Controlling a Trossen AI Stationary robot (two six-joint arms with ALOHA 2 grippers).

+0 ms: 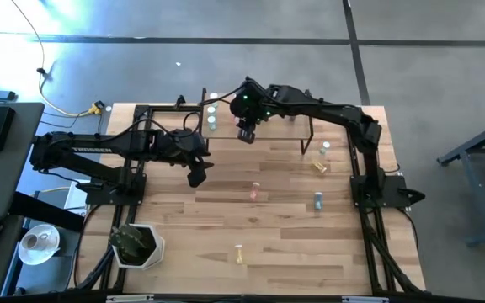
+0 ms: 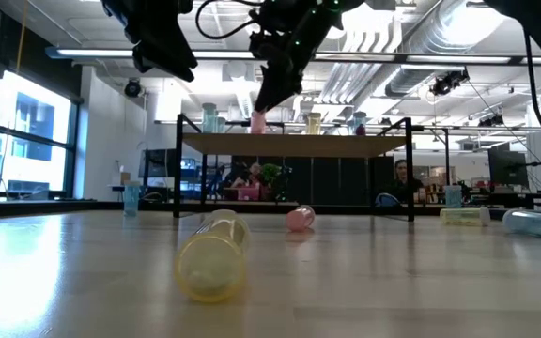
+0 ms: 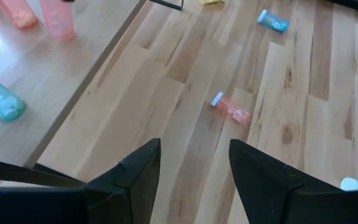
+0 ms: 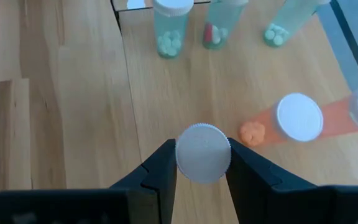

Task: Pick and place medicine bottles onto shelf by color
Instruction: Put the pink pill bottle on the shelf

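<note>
Over the shelf (image 1: 226, 126) hangs the right hand (image 4: 202, 163) — pinching a white-capped bottle (image 4: 203, 153) between its fingers.

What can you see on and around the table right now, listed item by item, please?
Shelf: one, light wood on black legs, far side of table.
Shelf bottles: at least five, green and pink-orange, standing on the shelf.
Loose bottles: six; pink, blue, two yellow, two blue-green; scattered on the table.
Plant pot: one, white, near-left corner.
Left gripper: open, empty, above the table.
Right gripper: shut on a pink bottle, over the shelf.
</note>
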